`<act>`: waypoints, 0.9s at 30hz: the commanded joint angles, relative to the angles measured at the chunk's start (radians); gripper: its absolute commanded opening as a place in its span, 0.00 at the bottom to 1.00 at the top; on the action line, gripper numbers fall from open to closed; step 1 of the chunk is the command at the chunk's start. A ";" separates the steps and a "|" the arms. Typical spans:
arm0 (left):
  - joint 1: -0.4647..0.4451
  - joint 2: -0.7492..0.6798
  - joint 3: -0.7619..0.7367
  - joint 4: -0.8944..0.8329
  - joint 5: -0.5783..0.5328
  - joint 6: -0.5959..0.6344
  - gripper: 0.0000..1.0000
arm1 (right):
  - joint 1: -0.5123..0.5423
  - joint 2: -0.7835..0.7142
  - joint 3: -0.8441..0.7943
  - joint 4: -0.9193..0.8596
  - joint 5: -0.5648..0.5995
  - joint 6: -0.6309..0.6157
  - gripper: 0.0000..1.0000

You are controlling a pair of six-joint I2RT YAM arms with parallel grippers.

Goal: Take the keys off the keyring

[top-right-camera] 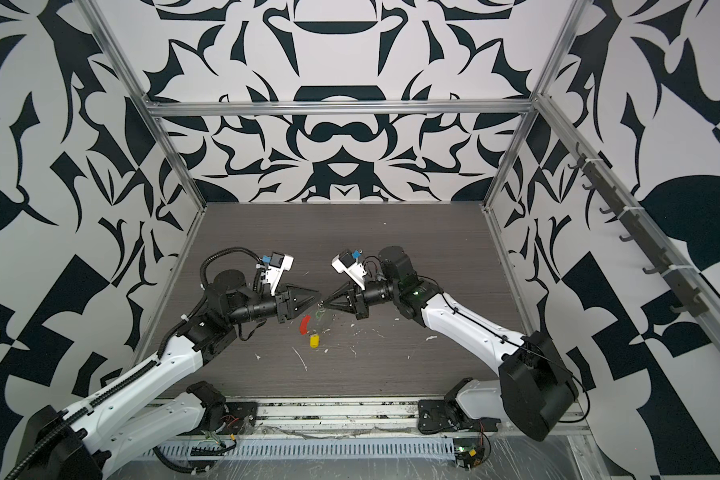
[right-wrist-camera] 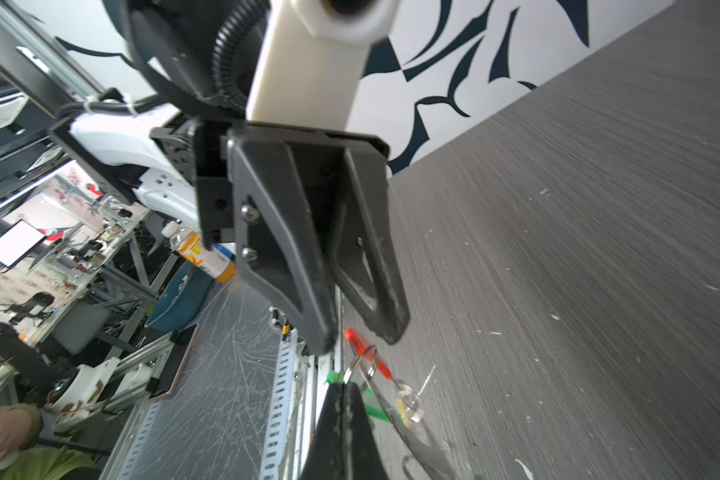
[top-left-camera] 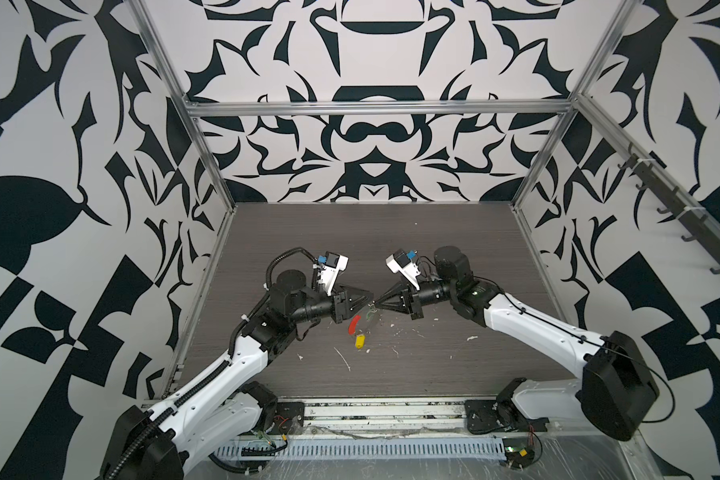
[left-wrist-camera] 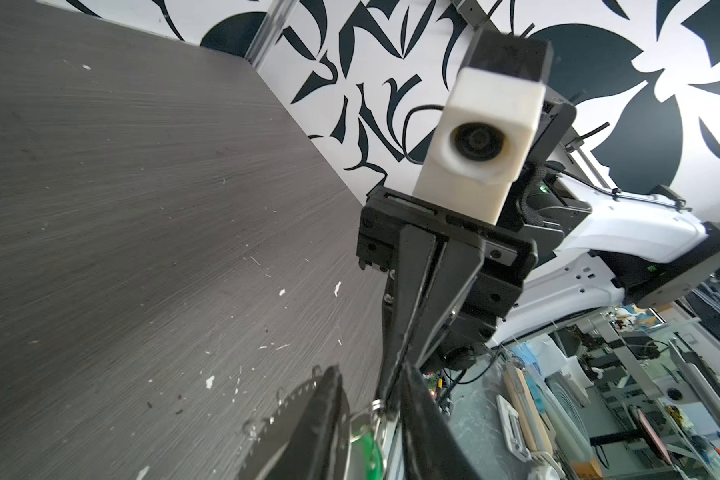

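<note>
Noted right tool (left-wrist-camera: 387,390) clenched tight, tips pinching the small metal ring (left-wrist-camera: 377,404) above the middle of the bench (top-left-camera: 391,249). Traced that ring to the green-tagged key (left-wrist-camera: 366,451), hanging directly under the pinch.

Logged left tool (right-wrist-camera: 358,336) part-open, with a clear gap between its fingers (left-wrist-camera: 325,424). Found it straddling the green tag from the opposite side, tip to tip with the right tool. Could not resolve whether those fingers actually touch the tag (blurred and cropped at the frame edge in the left wrist view).

Located keyring (top-left-camera: 353,324) draped down from the meeting point of both tools toward the near edge of the bench. Placed its red sleeve (right-wrist-camera: 381,368) just beside the left fingertips, crossed by the small ring. Found yellow-tagged key (top-left-camera: 359,340) at the low end of the loop, just past the sleeve and apart from both tools.

Marked white paint flecks (top-left-camera: 344,359) scattered on the bench near the keyring and off to its right.

Flagged crowding: right tool's closed tips sitting at the mouth of the left tool, with ring, green tag and sleeve packed into that one small space.
</note>
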 commanded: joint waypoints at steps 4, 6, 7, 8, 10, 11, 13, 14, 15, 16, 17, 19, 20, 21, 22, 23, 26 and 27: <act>-0.003 -0.047 -0.021 0.044 0.063 0.050 0.27 | -0.009 -0.046 0.033 0.099 -0.074 0.038 0.00; -0.003 -0.056 -0.029 0.072 0.090 0.051 0.32 | -0.009 -0.048 0.036 0.101 -0.080 0.043 0.00; -0.003 -0.060 -0.032 0.089 0.104 0.050 0.36 | -0.009 -0.049 0.037 0.102 -0.082 0.045 0.00; -0.003 -0.060 -0.036 0.100 0.115 0.049 0.37 | -0.009 -0.048 0.037 0.103 -0.082 0.047 0.00; -0.003 -0.055 -0.033 0.105 0.128 0.048 0.37 | -0.009 -0.049 0.039 0.107 -0.085 0.053 0.00; -0.003 -0.049 -0.031 0.104 0.134 0.047 0.36 | -0.010 -0.051 0.037 0.113 -0.087 0.056 0.00; -0.002 -0.037 -0.027 0.096 0.132 0.044 0.36 | -0.009 -0.053 0.038 0.121 -0.092 0.064 0.00; -0.003 -0.032 -0.025 0.089 0.125 0.044 0.37 | -0.009 -0.056 0.037 0.124 -0.093 0.068 0.00; -0.002 -0.028 -0.025 0.085 0.119 0.045 0.38 | -0.010 -0.057 0.036 0.125 -0.093 0.068 0.00; -0.002 -0.027 -0.027 0.086 0.115 0.044 0.38 | -0.009 -0.058 0.037 0.125 -0.094 0.069 0.00; -0.002 -0.027 -0.028 0.087 0.113 0.045 0.37 | -0.010 -0.060 0.035 0.125 -0.094 0.070 0.00; -0.002 -0.033 -0.032 0.085 0.106 0.045 0.36 | -0.009 -0.064 0.033 0.125 -0.092 0.072 0.00; -0.003 -0.039 -0.035 0.080 0.103 0.050 0.36 | -0.009 -0.066 0.033 0.125 -0.094 0.072 0.00; -0.001 -0.044 -0.037 0.073 0.100 0.060 0.37 | -0.009 -0.067 0.035 0.125 -0.096 0.073 0.00; -0.002 -0.050 -0.039 0.064 0.090 0.068 0.39 | -0.010 -0.068 0.035 0.125 -0.096 0.074 0.00; -0.001 -0.054 -0.040 0.058 0.080 0.071 0.42 | -0.010 -0.068 0.037 0.125 -0.093 0.074 0.00; -0.001 -0.064 -0.044 0.057 0.063 0.059 0.54 | -0.012 -0.067 0.034 0.125 -0.086 0.073 0.00; -0.001 -0.068 -0.045 0.044 0.044 0.056 0.58 | -0.012 -0.067 0.032 0.124 -0.072 0.073 0.00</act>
